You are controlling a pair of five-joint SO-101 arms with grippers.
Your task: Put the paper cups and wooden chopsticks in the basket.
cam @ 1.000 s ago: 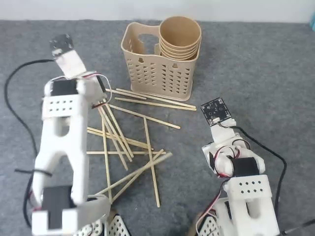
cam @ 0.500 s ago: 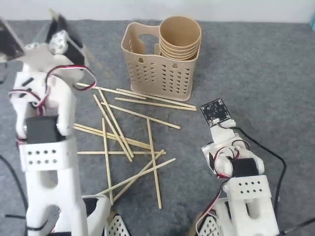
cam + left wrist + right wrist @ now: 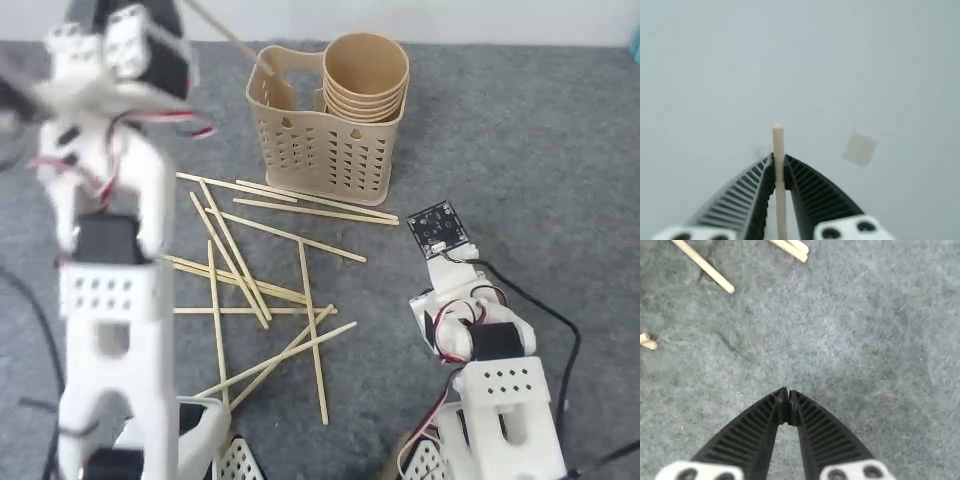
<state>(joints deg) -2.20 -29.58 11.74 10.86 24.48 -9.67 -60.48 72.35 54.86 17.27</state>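
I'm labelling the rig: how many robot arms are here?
2. The left arm is raised beside the basket, left gripper shut on a chopstick; the right arm sits low, right gripper shut over the grey mat.

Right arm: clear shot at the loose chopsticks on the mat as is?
Probably yes. The right gripper hangs shut and empty over bare mat, and chopstick ends lie just ahead with nothing between. It would need to open first.

Probably a robotics lab: 2 robot arms (image 3: pixel 110 290) (image 3: pixel 495 380) on grey felt table (image 3: pixel 560 150).
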